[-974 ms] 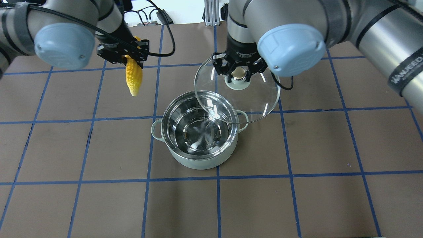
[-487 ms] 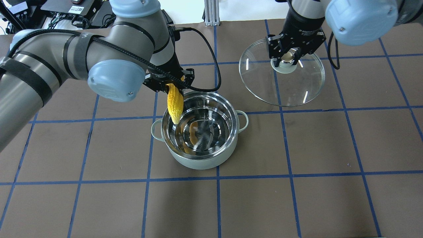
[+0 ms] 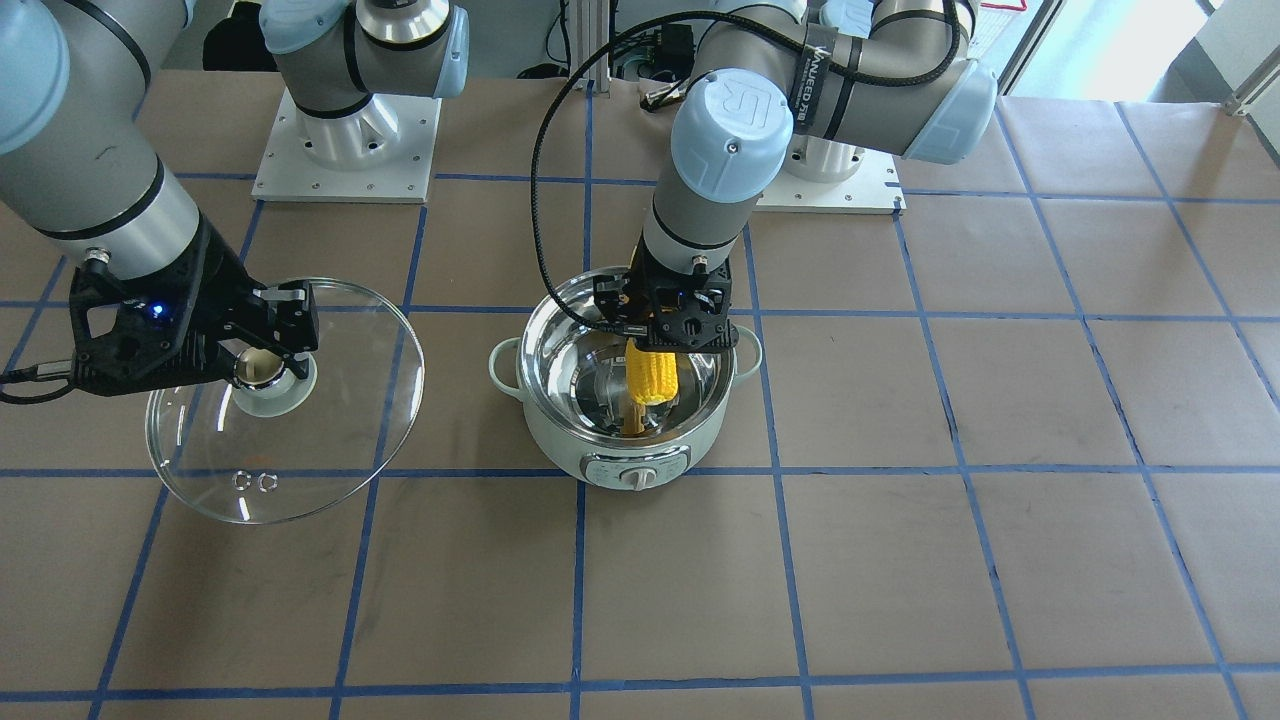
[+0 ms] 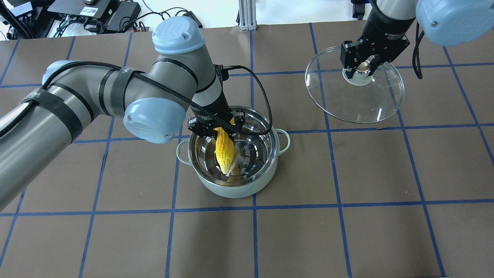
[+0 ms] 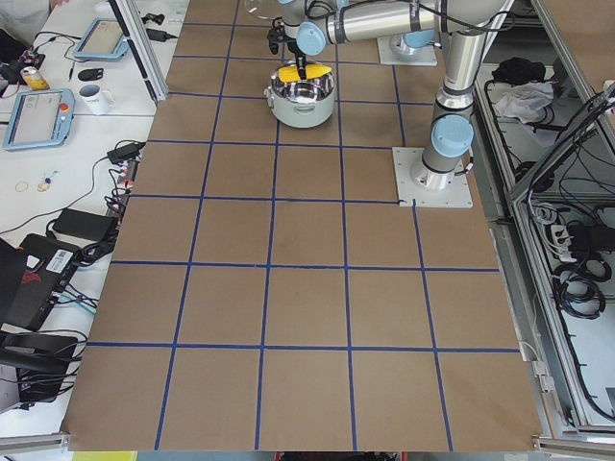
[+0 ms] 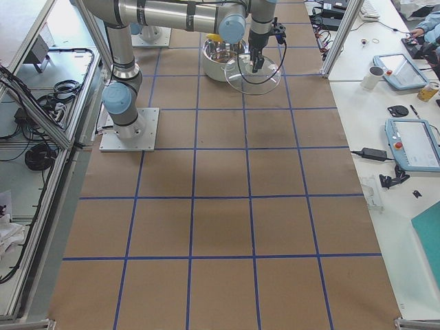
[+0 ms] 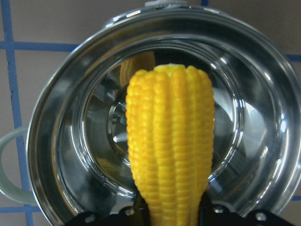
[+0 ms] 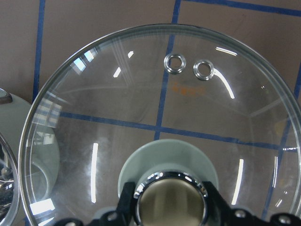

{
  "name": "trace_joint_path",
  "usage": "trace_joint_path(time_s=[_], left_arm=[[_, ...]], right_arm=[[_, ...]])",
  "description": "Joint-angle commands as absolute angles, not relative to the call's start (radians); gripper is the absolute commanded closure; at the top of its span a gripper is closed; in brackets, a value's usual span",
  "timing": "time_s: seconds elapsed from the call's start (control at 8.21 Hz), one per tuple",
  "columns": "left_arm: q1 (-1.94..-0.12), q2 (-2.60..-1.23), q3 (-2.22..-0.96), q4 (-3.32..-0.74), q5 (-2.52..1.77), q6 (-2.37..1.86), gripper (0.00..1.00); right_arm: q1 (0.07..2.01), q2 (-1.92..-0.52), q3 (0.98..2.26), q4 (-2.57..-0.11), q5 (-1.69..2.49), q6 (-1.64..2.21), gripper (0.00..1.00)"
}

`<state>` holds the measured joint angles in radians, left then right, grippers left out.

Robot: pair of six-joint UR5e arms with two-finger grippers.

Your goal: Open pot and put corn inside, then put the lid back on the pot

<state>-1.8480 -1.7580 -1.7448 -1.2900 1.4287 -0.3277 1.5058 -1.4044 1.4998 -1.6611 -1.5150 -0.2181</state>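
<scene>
Overhead exterior showed that the left gripper had carried the corn from the rim of the pot to over its middle since half a second before. Its fingers pinched the middle, and the tip pointed sideways over the steel bowl. It wasn't touching bottom. The right gripper, clamped on the knob of the lid, had drawn further right, with the lid well apart from the pot.

My left arm's blue joint cap bears a UR logo. A black strap on that arm carries white lettering I can't make out. White print on the body of my right end effector is too small to read.
</scene>
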Motion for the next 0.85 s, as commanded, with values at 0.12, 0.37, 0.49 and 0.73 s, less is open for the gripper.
trace_joint_path(time_s=[0.12, 0.37, 0.49, 0.73], left_arm=[[-1.875, -1.776, -1.763, -1.278, 1.424, -0.33, 1.0], [-1.875, -1.805, -1.759, -1.276, 1.425, -0.328, 0.75], [-1.875, -1.807, -1.759, -1.276, 1.425, -0.328, 0.28], [-1.876, -1.802, -1.756, -1.275, 1.428, -0.333, 0.0]], right_arm=[[1.502, -1.404, 1.506, -1.658, -1.513, -0.216, 1.0], [1.503, -1.407, 1.506, -1.651, -1.496, -0.207, 1.0], [1.503, -1.405, 1.506, -1.651, -1.483, -0.203, 1.0], [1.503, -1.405, 1.506, -1.651, -1.483, -0.201, 1.0]])
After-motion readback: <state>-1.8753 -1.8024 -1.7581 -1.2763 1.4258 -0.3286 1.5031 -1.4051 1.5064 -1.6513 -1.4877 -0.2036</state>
